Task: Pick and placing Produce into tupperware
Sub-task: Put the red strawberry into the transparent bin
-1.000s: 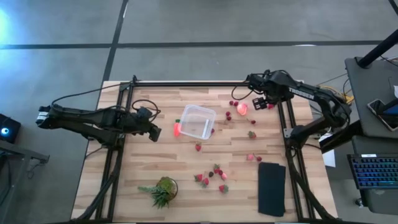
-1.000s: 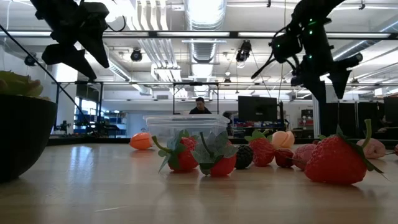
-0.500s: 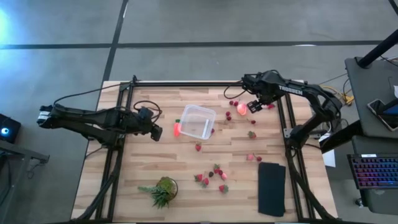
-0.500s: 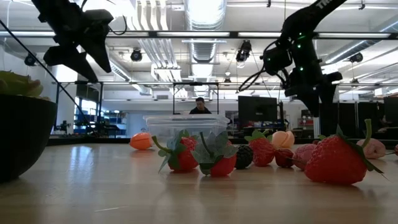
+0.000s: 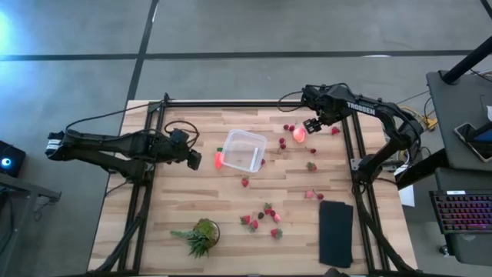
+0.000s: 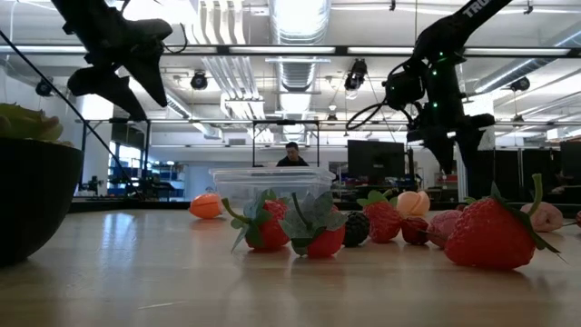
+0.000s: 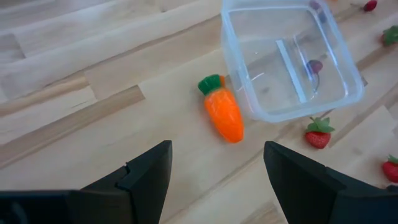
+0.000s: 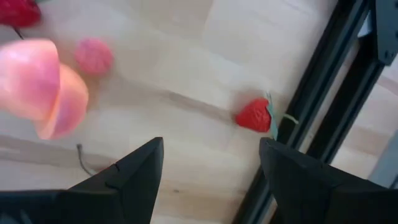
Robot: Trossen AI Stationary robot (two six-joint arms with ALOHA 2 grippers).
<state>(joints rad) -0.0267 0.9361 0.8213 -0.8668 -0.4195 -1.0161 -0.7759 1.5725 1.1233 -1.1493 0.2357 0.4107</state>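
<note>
The clear tupperware (image 5: 244,150) stands near the middle of the table, with one dark berry (image 7: 314,65) showing through it. The orange carrot (image 7: 224,114) lies against its left wall. My left gripper (image 5: 195,160) hovers open just left of the carrot. The pink-orange round fruit (image 5: 299,135) rests on the table near the far right. My right gripper (image 5: 311,125) hangs open above the table beside it; the fruit (image 8: 48,84) sits off to one side of its fingers. Red strawberries (image 5: 261,219) lie scattered over the wood.
A flat black pad (image 5: 336,232) lies at the near right corner. A spiky plant in a dark pot (image 5: 201,235) stands near the front edge. Black frame rails (image 8: 323,99) run along the table's right side close to my right gripper. A person shows far behind the table.
My right gripper has moved toward the table's left, closing on the pink-orange fruit, and has turned somewhat while staying above the table. Its fingers remain open. The produce and the tub lie where they were.
</note>
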